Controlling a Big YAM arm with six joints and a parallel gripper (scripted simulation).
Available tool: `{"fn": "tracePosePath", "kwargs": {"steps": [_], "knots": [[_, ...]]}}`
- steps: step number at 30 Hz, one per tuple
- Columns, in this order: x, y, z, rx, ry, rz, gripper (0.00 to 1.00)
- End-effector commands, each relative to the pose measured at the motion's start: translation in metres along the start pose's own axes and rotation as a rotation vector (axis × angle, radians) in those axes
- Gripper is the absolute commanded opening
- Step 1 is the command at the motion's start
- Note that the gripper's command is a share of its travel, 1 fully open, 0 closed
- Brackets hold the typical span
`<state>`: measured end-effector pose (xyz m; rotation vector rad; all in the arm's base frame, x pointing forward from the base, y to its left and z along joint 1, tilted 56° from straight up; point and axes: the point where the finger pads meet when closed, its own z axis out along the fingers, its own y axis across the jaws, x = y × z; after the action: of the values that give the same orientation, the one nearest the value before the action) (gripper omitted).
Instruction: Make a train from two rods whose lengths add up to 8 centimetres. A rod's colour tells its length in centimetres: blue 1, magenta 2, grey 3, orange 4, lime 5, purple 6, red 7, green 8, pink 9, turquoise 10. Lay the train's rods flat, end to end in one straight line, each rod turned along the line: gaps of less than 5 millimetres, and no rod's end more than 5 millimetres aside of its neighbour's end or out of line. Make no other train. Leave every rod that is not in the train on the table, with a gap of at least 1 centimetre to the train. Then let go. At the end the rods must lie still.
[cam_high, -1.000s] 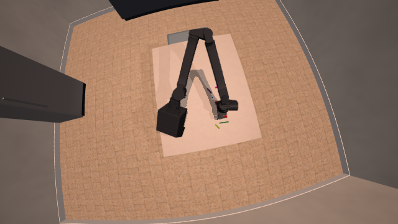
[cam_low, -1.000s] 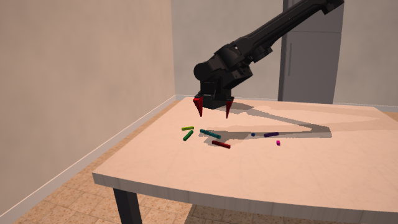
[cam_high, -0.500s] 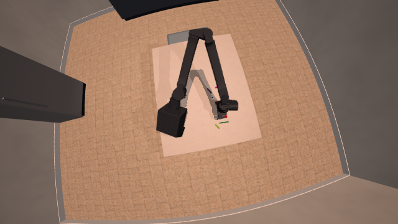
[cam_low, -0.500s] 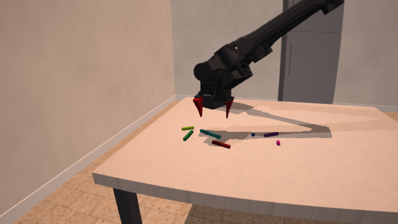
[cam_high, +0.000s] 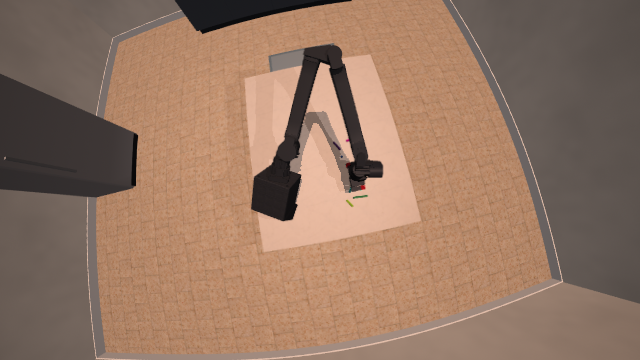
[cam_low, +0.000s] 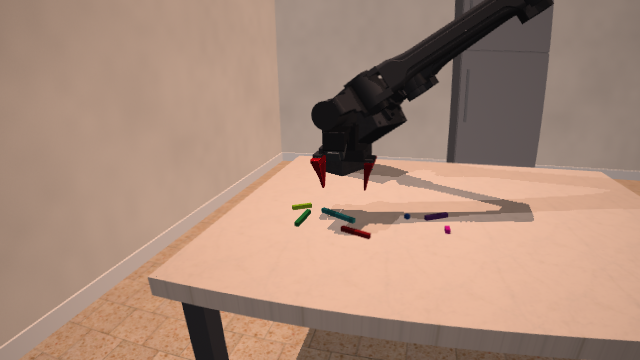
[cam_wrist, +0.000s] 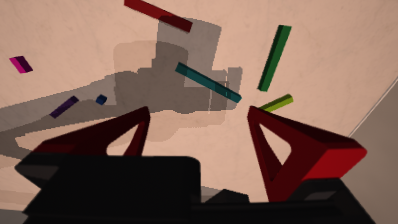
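Note:
My gripper (cam_low: 345, 189) (cam_wrist: 198, 111) is open and empty, above the table. A purple rod (cam_high: 337, 146) (cam_low: 436, 216) (cam_wrist: 64, 107) lies in the arm's shadow, with a short blue rod (cam_low: 407, 216) (cam_wrist: 101, 99) close by, apart from it. A magenta rod (cam_low: 447, 229) (cam_wrist: 21, 64) lies near both. A red rod (cam_low: 355, 232) (cam_wrist: 158, 15) lies apart on the other side of the blue rod. No two rods lie end to end. In the top view the arm hides part of the group.
A turquoise rod (cam_low: 338, 215) (cam_wrist: 208, 82) lies below the gripper. A green rod (cam_high: 360, 197) (cam_low: 302, 217) (cam_wrist: 274, 58) and a lime rod (cam_high: 349, 203) (cam_low: 302, 206) (cam_wrist: 278, 103) lie beyond it. In the wrist view a fingertip partly covers the lime rod.

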<state>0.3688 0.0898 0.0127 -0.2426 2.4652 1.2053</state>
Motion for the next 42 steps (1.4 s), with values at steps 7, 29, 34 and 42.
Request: {"fn": "tracePosePath", "kwargs": {"steps": [7, 29, 34, 42], "knots": [[-0.002, 0.001, 0.003, -0.005, 0.006, 0.004, 1.0], [-0.01, -0.021, -0.006, 0.012, -0.017, -0.249, 1.0], [-0.009, -0.026, -0.004, 0.011, -0.014, -0.37, 1.0], [-0.01, -0.032, -0.003, 0.01, -0.011, -0.517, 1.0]]}}
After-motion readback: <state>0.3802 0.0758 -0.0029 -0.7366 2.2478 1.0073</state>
